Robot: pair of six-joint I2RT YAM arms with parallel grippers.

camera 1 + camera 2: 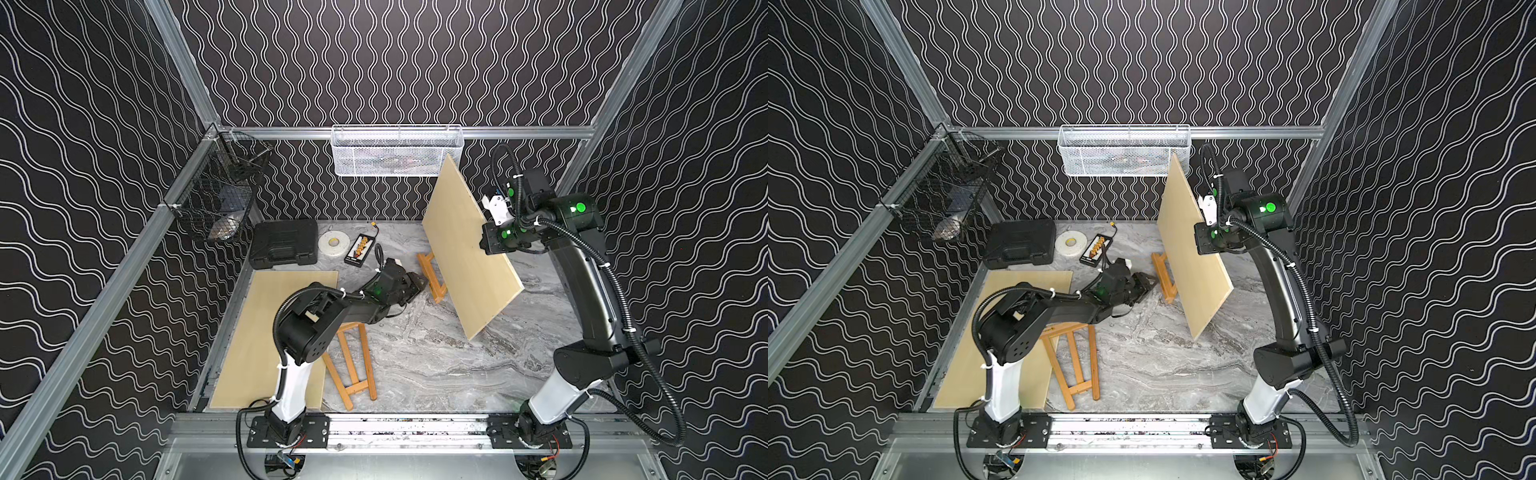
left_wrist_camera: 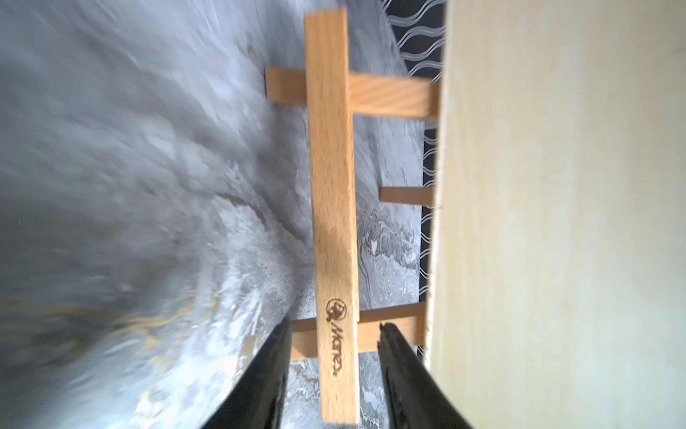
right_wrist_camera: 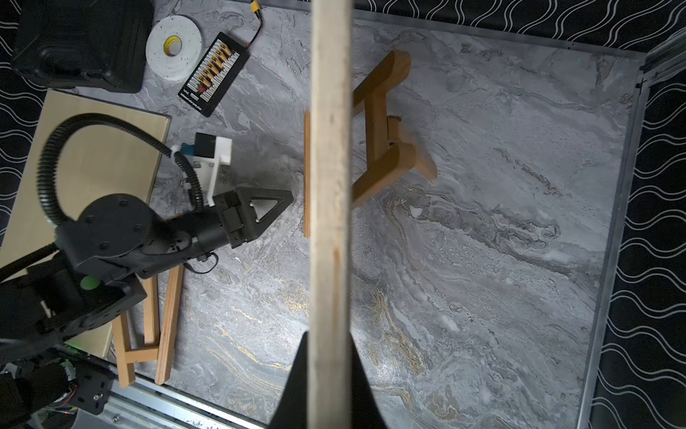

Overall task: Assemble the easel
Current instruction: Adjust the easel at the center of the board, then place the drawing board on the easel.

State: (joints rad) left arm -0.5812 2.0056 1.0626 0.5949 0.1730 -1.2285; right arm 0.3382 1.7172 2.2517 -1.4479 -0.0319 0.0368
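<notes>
Step in hand, as judged: seating the board (image 1: 465, 249) on the standing easel (image 3: 378, 122). The right gripper (image 3: 329, 354) is clamped on one edge of the board, a finger on each face, and carries it tilted over the table (image 1: 457, 374); in the right wrist view the board's edge runs directly over the gap between the easel's front ledge strip (image 3: 306, 174) and its legs; whether the lower edge rests on the ledge cannot be told. The left gripper (image 1: 419, 284) stands just beside the ledge strip; its jaws are parted, with clear gaps either side of the strip in the left wrist view, and it holds nothing. A second easel (image 1: 353, 361) lies flat near the left arm's base, beside a second board (image 1: 266, 332); neither is involved. To do the step well: lower the board slowly, with its lower edge parallel to the ledge; lean its face against the frame before release; the easel looks light and free-standing, so a sideways push is likely to slide or tip it; hold the left gripper near enough to steady the ledge, yet clear of the descending edge; open the right gripper only once the board bears on both ledge and frame.
</notes>
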